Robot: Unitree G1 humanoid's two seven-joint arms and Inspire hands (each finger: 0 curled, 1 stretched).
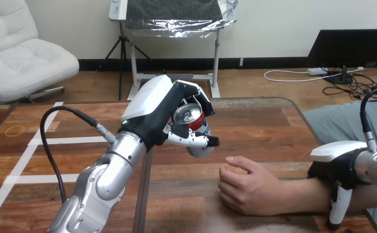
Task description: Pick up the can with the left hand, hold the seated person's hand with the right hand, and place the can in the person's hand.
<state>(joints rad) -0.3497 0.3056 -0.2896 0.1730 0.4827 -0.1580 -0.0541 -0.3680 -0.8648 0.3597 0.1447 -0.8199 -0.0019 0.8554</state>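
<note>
A red and silver can (194,121) hangs tilted above the middle of the wooden table (264,121), its top towards me. My left hand (152,104) is shut on it, fingers and thumb wrapped round its sides. The person's hand (247,187) rests on the table at the lower right as a loose fist, below and to the right of the can and apart from it. My right hand (334,170) lies over the person's forearm just behind the wrist, with a white thumb curled down its near side.
White tape lines (31,141) cross the table's left part, and a yellow rubber band (15,130) lies near the left edge. A seam runs down the table's middle under my left arm.
</note>
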